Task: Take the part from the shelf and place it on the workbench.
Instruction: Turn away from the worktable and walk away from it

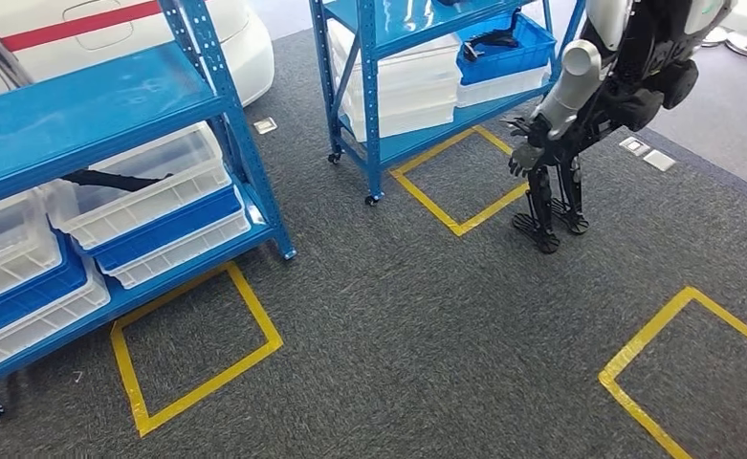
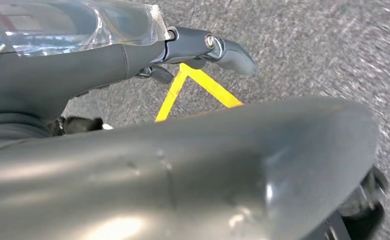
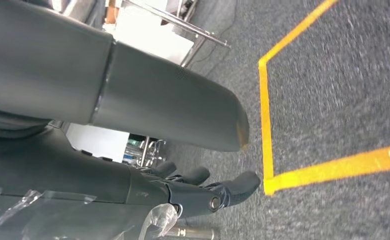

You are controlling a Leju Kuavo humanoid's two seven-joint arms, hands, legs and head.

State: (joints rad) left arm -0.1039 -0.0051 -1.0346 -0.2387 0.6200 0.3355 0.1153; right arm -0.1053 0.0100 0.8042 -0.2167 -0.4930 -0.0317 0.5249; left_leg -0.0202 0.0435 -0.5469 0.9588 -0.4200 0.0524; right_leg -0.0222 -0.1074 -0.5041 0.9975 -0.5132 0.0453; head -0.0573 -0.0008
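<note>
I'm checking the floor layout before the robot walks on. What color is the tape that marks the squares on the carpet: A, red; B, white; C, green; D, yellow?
D: the head view shows squares outlined in yellow tape on the grey carpet in front of the blue shelves.

I stand over grey carpet (image 1: 417, 316) marked with yellow tape squares (image 1: 192, 349). A blue shelf rack (image 1: 111, 105) on castors sits at the left, its lower shelf packed with white and blue bins (image 1: 149, 206); one bin holds a dark part (image 1: 111, 179). A second blue rack (image 1: 417, 67) stands farther back, stacked with white bins and a blue bin (image 1: 503, 53) at its right end.
</note>
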